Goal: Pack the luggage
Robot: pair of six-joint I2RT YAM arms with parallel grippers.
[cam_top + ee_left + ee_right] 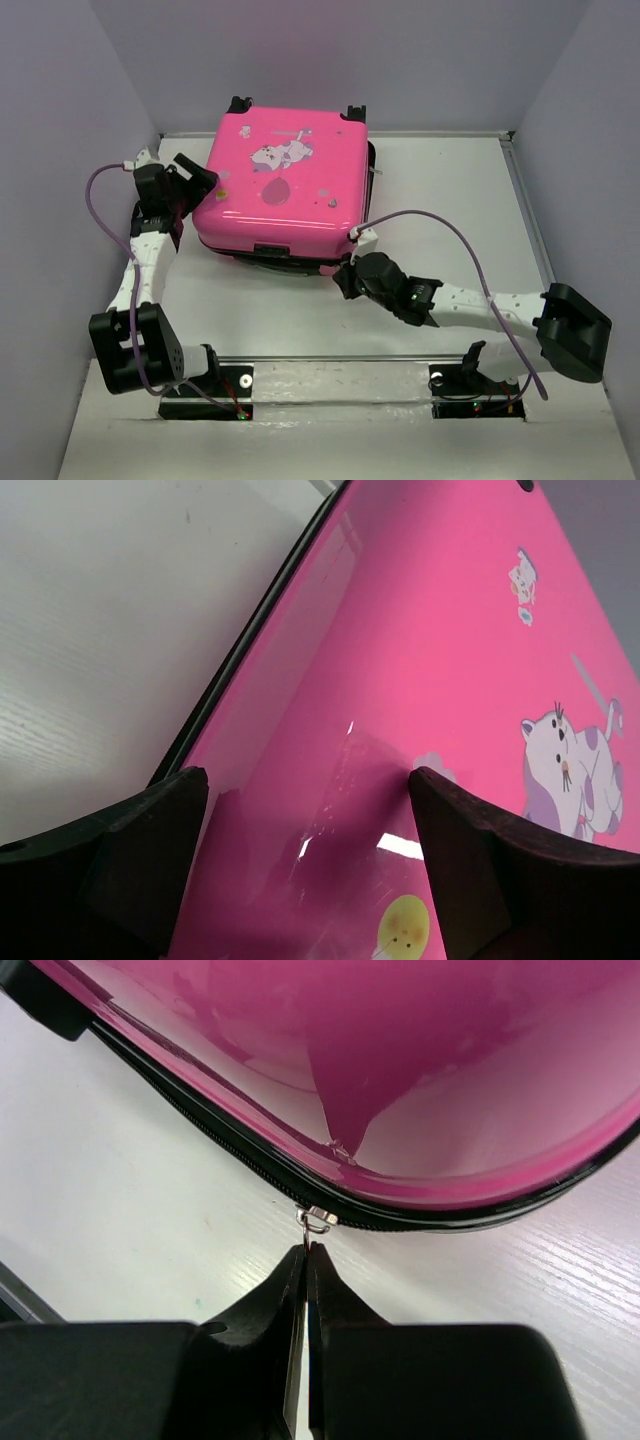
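Pink hard shell at the far middle of the white table — the luggage lies flat, lid up, with its black wheels at the far edge. Nothing of the inside shows.

Left claw sits at the case's left side, jaws wide apart. In its wrist view the two dark fingers frame the glossy lid, a cartoon cat off to the right. The finger bases are cut off by the frame, and whether either tip touches the shell is hard to say.

Right claw is at the near right corner, a little above the table. Up close its fingers are pressed together, and the little metal zip pull sits right at their tips. Whether its tab is nipped between them cannot be made out. The black zip runs off both sides of that view, so how far round it is done up stays unclear — from above, the near seam is only a dark shadowed band.
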